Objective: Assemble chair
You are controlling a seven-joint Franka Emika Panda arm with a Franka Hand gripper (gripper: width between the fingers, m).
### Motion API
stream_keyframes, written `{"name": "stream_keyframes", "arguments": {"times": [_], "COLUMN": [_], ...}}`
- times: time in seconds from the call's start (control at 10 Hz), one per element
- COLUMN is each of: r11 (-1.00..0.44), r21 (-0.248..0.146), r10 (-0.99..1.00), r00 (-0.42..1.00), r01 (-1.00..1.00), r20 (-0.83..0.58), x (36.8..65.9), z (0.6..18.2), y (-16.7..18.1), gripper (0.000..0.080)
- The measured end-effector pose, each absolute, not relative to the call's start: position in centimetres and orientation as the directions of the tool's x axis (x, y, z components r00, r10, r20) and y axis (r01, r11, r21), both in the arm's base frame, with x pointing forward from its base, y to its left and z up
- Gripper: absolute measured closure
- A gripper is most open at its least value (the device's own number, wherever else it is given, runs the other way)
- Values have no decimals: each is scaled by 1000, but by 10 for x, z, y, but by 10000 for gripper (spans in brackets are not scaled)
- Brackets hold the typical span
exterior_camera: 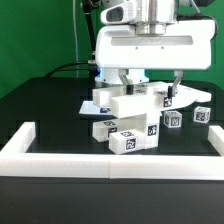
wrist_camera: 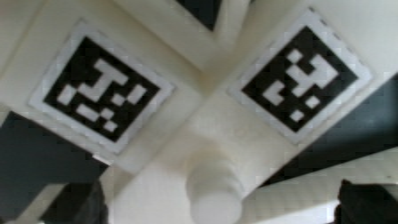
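Observation:
The chair's white parts lie joined together in the middle of the black table, each with black-and-white tags. The lowest block (exterior_camera: 128, 138) faces the front. Two small tagged pieces (exterior_camera: 172, 120) (exterior_camera: 200, 115) stand apart at the exterior view's right. My gripper (exterior_camera: 150, 92) hangs low over the top of the joined parts, open, one finger on each side of the upper part. In the wrist view a white part with two tags (wrist_camera: 196, 120) fills the picture very close up. It lies between my open gripper (wrist_camera: 217, 200), whose dark fingertips (wrist_camera: 368, 195) show only at the edges.
A long white rail (exterior_camera: 110, 162) borders the table's front and turns back at the exterior view's left (exterior_camera: 20, 138). A green backdrop stands behind. The arm's wide white hand (exterior_camera: 150, 45) is above the joined parts.

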State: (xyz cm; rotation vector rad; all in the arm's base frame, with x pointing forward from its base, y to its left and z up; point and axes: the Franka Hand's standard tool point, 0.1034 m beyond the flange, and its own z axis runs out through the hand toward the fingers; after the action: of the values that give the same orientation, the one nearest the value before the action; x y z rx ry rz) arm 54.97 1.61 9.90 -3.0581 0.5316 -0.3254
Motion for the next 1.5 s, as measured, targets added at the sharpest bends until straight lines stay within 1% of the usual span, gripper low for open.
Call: {"name": "stream_keyframes", "arguments": {"times": [0.7, 1.0, 1.5], "r11": [-948, -950, -951], "r21": [-50, -49, -52], "r10": [-314, -306, -306], "r00": [901, 896, 895], "r01": [-313, -307, -306], "r20": [300, 321, 324], "x": [587, 600, 602], "z": [99, 100, 102], "y": [11, 12, 14], "gripper": [151, 151, 151]}}
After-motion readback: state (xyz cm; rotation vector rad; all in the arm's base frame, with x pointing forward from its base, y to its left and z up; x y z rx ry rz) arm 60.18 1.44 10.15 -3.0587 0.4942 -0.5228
